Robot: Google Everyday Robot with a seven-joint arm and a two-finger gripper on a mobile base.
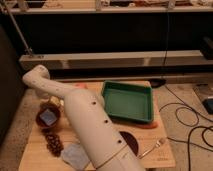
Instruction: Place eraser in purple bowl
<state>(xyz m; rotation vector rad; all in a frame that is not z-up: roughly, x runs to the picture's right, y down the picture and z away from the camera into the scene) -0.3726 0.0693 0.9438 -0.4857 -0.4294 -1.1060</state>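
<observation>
One step left, I judge: gripper [54,102] hangs right by the deep round reddish-brown bowl [48,118], its open-or-clamped state can't be told, eraser unseen; next needs a centred release.

One robot arm [90,125] reached from the bottom edge towards the upper left. It carried one gripper [53,103], at the left of the frame just above the reddish-brown bowl [39,120]. The worktop [30,150] bore two bowls: that one at the left, with one pale blue square piece [48,116] inside, and one purple bowl [131,142] at lower centre, partly behind the arm. There was one green tray [127,102] right of centre, one fork [152,147] at the lower right, and one dark clump [52,142] and one grey-blue pad [75,156] at the lower left.
</observation>
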